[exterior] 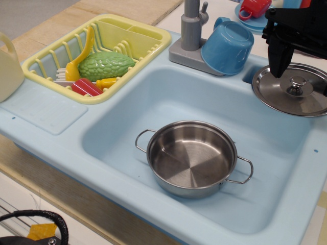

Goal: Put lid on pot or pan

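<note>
The shiny steel pot (192,158) with two wire loop handles stands upright and empty in the light blue sink basin (276,153). The round steel lid (291,92) with a small knob lies on the sink's right rim, partly overhanging the basin. My black gripper (301,75) hovers over the lid at the top right. It is open, and its left finger (279,61) points down just left of the knob. The right finger is mostly cut off by the frame edge. Nothing is held.
A blue plastic cup (228,46) lies tilted against the grey faucet base (190,30) behind the basin. A yellow dish rack (97,56) at the left holds a green vegetable, a spoon and small items. A red cup (254,7) sits at the back.
</note>
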Robot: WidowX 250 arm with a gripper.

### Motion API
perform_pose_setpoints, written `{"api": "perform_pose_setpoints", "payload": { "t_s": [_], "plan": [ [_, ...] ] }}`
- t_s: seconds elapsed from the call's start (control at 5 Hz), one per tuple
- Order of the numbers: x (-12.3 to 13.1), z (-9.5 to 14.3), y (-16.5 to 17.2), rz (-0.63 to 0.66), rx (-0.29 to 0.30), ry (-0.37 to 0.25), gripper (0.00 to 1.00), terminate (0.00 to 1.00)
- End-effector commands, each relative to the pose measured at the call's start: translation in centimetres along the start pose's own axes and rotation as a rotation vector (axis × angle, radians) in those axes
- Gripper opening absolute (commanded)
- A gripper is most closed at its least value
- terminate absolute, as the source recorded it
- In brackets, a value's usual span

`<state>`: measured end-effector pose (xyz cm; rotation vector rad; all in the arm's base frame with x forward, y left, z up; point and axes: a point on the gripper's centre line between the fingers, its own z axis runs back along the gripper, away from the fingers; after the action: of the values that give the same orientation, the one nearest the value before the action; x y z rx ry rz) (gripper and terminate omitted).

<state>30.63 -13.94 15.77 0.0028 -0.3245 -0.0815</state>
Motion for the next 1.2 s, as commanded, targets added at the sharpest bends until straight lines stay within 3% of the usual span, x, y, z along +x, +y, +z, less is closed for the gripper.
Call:
{"api": "perform_pose_setpoints", "payload": {
  "t_s": [0.0, 0.4, 1.0],
  "plan": [
    [0.0, 0.0, 0.0, 0.000, 0.000, 0.000, 1.00, 0.00],
    [2.3, -1.0, 0.5, -0.055, 0.005, 0.017, 1.00, 0.00],
    [3.6, -2.3, 1.2, -0.091, -0.018, 0.067, 1.00, 0.00]
  ]
}}
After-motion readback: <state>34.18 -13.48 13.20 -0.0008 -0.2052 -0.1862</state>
